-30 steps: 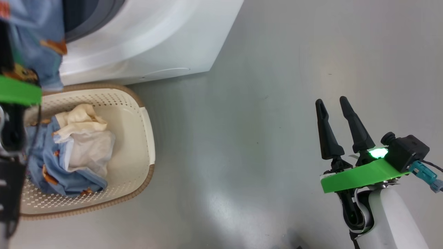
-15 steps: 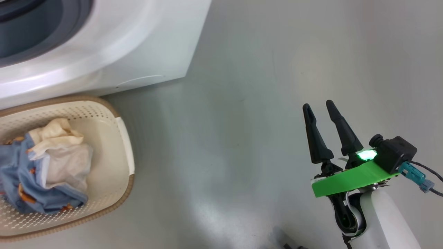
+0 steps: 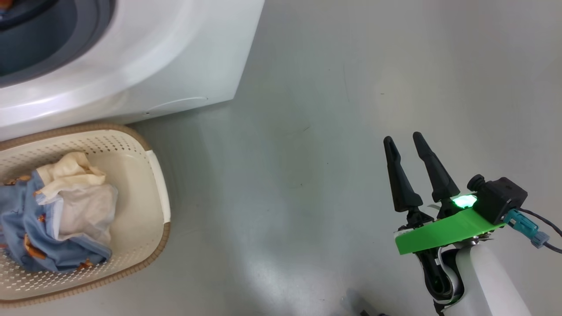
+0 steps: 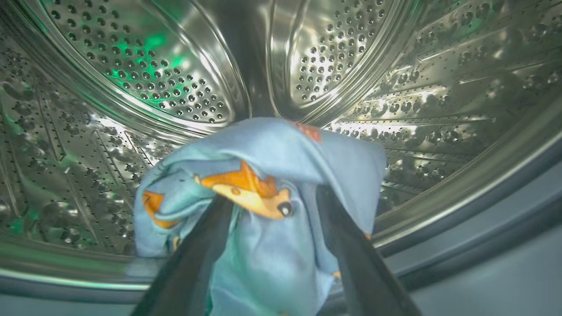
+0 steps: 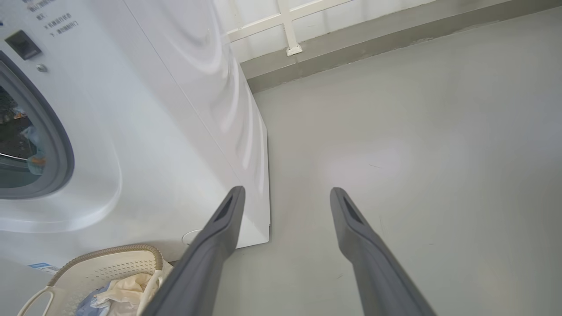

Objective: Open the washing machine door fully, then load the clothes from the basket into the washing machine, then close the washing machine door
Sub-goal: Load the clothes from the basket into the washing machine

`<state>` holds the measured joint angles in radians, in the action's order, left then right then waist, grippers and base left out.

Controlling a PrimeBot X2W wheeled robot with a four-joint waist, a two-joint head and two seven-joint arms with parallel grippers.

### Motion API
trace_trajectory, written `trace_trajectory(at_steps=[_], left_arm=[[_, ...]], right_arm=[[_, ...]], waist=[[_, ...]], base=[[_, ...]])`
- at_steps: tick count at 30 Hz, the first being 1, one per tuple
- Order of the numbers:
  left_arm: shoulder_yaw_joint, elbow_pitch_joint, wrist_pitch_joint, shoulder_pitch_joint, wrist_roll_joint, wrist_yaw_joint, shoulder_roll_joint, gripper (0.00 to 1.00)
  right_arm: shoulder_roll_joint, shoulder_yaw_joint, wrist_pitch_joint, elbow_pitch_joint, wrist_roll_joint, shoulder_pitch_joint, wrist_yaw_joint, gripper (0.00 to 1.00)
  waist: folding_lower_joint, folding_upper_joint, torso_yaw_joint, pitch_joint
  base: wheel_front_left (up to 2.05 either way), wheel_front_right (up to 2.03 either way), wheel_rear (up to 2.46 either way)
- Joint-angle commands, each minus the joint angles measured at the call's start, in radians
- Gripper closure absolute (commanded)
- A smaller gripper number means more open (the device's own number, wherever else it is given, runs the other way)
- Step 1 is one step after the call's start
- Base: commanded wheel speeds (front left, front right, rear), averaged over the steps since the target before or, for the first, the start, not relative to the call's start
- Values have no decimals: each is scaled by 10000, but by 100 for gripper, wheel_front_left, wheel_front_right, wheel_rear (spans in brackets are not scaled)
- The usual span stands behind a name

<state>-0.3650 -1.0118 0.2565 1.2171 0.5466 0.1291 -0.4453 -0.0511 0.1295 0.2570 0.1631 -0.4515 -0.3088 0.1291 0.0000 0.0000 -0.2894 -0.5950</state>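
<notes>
The left pincer (image 4: 272, 195) is inside the steel drum (image 4: 131, 70) of the washing machine (image 3: 153, 66), and its two dark fingers (image 4: 197, 263) stand wide apart. A light blue garment (image 4: 263, 145) with orange prints is draped over both fingertips and sags into the gap between them. The jaws are not pinching it; the cloth only rests on them. Seen from the pincer, the garment sits at 12 o'clock and hides the tips, with a fold spilling out towards 9 o'clock past the finger on that side. The drum's perforated back wall lies beyond it at 12 o'clock, and the blue-grey gasket (image 4: 483, 237) crosses at 4 o'clock.

In the head view the machine's white front fills the 11 o'clock corner. The basket (image 3: 158, 184) stands on the floor (image 3: 307, 175) at 8 o'clock, close in front of the machine. The clothes (image 3: 57, 219) in the basket are a blue printed piece with a cream-white piece lying on top of it.

The right pincer (image 3: 401, 138) is at 4 o'clock in that view, over bare floor. Its fingers are spread and there is nothing between them. The basket lies at about its 9 o'clock, well apart from it. In the right wrist view the same pincer (image 5: 286, 191) points past the machine's front corner, with the basket's rim at 7 o'clock.
</notes>
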Motion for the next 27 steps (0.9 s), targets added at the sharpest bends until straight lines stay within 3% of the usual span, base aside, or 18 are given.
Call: trace_trajectory(at_steps=[1,11,21,27], left_arm=[[-6,43,53,272,180,15,-486,0],[-356,211,53,34,1012,15,-435,0],[597,1316,53,-1380,1143,15,63,0],[1594,2339,53,-2625,446,15,501,0]], right_arm=[[9,250,48,-179,-163,137,16,0],[9,162,48,-139,-102,142,16,0],[9,-49,48,-59,108,246,16,0],[9,-267,48,64,328,380,16,0]], waist=[[0,0,42,38],[0,0,215,190],[0,0,596,704],[0,0,932,1193]], base=[[0,0,0],[0,0,0],[0,0,0],[0,0,0]])
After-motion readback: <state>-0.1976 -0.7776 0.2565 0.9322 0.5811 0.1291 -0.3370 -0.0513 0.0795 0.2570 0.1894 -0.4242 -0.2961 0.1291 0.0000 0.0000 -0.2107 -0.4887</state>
